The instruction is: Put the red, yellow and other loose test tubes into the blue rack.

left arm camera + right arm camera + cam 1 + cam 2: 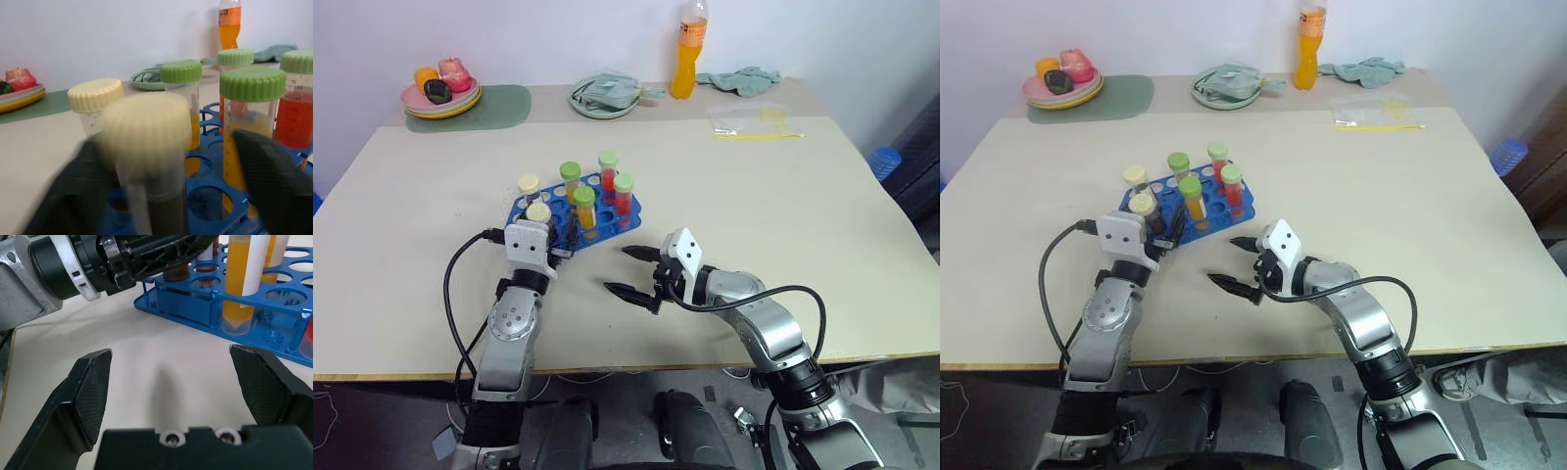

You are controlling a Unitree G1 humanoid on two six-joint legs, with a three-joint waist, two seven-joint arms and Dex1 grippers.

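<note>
Left claw [551,238] stands spread wide around a cream-capped tube [146,147] seated in the blue rack [625,214], apparently releasing it; right claw [634,271], wide and empty, waits beside.

Your robot's arms are silver metal with black joints, and a black cable loops beside each forearm. A white housing caps each wrist. The left gripper [560,238] and right gripper [636,272] carry black fingers with crosshatched pads [93,387]; two screws sit in the right gripper's black base.
</note>
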